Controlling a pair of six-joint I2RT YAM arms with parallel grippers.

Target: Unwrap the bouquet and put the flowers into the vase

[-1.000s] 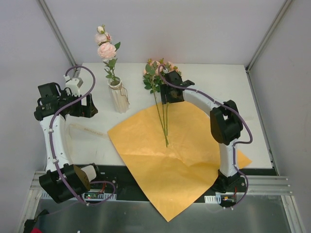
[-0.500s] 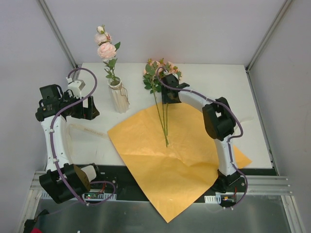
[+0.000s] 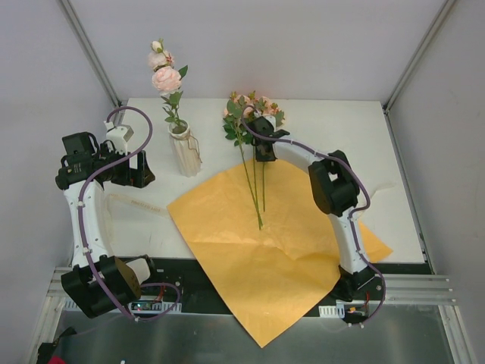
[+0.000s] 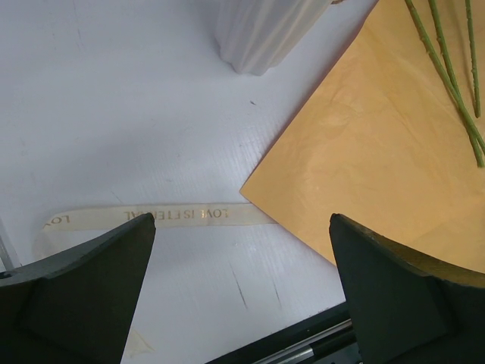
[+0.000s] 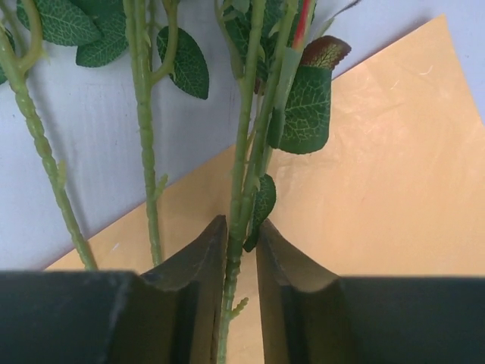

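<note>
The bouquet lies unwrapped: its orange paper [image 3: 265, 258] is spread flat, and several flowers [image 3: 250, 114] lie with their blooms on the white table and their stems [image 3: 254, 189] on the sheet. One pink rose [image 3: 167, 78] stands in the whitish vase [image 3: 185, 152]. My right gripper [image 3: 263, 150] is down over the stems at the paper's far corner. In the right wrist view, the right gripper [image 5: 242, 231] pinches one green stem [image 5: 244, 152] and a small leaf. My left gripper [image 3: 140, 168] hovers left of the vase; this left gripper [image 4: 242, 227] is wide open and empty.
A cream ribbon [image 3: 129, 203] lies on the table left of the paper, its lettering [image 4: 174, 214] readable in the left wrist view. Two more stems [image 5: 144, 152] lie just left of the pinched one. The paper overhangs the table's near edge [image 3: 265, 326].
The right gripper's jaws have closed in onto one stem. Its arm has folded and shifted slightly left. The left arm and the flowers have hardly moved.
</note>
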